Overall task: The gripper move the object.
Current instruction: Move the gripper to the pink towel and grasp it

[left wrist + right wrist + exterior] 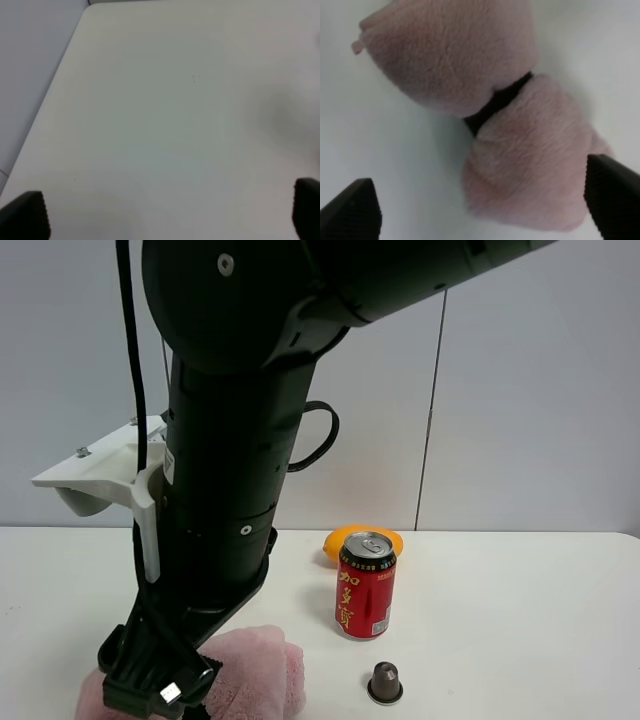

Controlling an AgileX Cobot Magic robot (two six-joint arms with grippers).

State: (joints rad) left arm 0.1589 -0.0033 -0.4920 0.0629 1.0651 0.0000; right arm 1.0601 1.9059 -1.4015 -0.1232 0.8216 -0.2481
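**Operator:** Where is the pink fluffy rolled towel (520, 150)?

**Technician:** It lies on the white table (520, 620), near-left in the high view, directly beneath the right gripper (480, 207). A red drink can (365, 585) stands near, to its right, not touching.

**Operator:** Jaw state?

**Technician:** On the right gripper the jaws are spread wide. One lobe of the towel lies between the fingertips, and no grip is taken. The left gripper (170, 215) is equally wide, over bare table, and empty.

**Operator:** Orientation?

**Technician:** The long axis lies flat on the table, oblique to the line between the fingertips. The black band (497, 102) crosses it at mid-length.

**Operator:** Handling?

**Technician:** Judged light, soft, compressible, non-slip and not fragile. The pile will yield before the grip firms. Recommended hold is the cinched waist at the band, with the jaws square to the long axis. Wrist rotation is probably needed first.
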